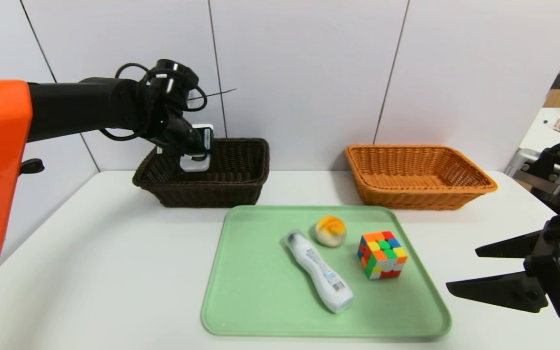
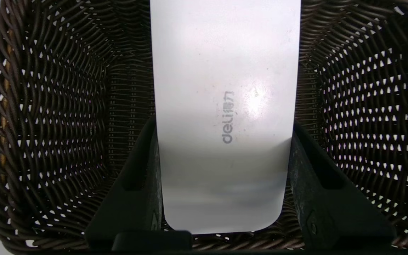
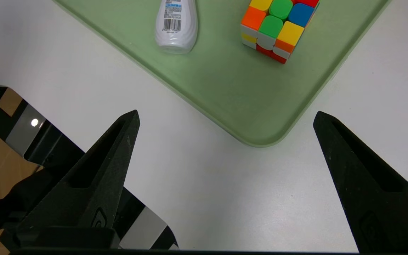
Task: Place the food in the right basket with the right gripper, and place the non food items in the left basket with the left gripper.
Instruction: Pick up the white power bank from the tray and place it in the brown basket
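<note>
Biggest of all, a white table (image 1: 114,267). On top, a flat green tray (image 1: 255,272) with round corners. Behind the tray, near the wall panels, the orange-tan wicker basket (image 1: 416,197) — over on the right, nothing inside. Also behind, over on the left, the dark brown wicker basket (image 1: 207,195).

At the dark brown basket, the left gripper (image 2: 224,124). Reaches down into it, part-way open, with one finger against each long side of a white case. Holds on tight to that flat "deli" case (image 2: 225,71). Too hidden to tell if touching the basket floor.

Beside the tray on the right, the right gripper (image 1: 462,269). Hangs over the table with fingers spread wide, holding nothing.

On the tray, the slim white bottle (image 1: 321,272) with a printed label. Lies on its side at a slant — cap end to the back, fat end to the front. To the right of the bottle, the puzzle cube (image 1: 382,255) with lots of colours, flat on the tray. Smallest, the little round bun (image 1: 330,231), orange-yellow on top and creamy below. Sits just beside the bottle's cap end, a bit behind the cube, not touching it.
</note>
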You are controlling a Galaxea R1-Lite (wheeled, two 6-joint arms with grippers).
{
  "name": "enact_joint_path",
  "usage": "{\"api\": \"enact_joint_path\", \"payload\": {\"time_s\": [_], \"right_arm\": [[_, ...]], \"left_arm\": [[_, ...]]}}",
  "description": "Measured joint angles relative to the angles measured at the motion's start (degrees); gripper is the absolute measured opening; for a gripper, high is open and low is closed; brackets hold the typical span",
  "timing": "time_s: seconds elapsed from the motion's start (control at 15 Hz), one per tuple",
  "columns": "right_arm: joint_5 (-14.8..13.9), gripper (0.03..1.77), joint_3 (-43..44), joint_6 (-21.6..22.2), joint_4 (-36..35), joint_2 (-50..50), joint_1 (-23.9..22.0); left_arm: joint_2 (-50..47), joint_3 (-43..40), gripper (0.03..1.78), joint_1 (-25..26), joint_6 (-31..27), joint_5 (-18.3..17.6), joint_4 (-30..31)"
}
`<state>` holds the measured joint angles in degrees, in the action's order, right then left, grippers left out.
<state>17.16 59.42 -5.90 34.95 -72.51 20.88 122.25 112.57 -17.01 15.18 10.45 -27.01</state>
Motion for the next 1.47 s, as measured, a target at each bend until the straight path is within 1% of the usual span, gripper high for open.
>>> {"api": "enact_joint_path", "payload": {"time_s": [0.87,1.47], "right_arm": [[0.2,1.7,-0.9,-0.1,0.1,0.2,-0.6],[0.2,1.7,-1.0,-0.1,0.1,0.5,-0.6]], "left_arm": [[3.4,0.0,1.0,1.4,0.2,0.0,-0.2],[3.7,0.0,1.0,1.6,-0.2,0.1,-0.6]]}}
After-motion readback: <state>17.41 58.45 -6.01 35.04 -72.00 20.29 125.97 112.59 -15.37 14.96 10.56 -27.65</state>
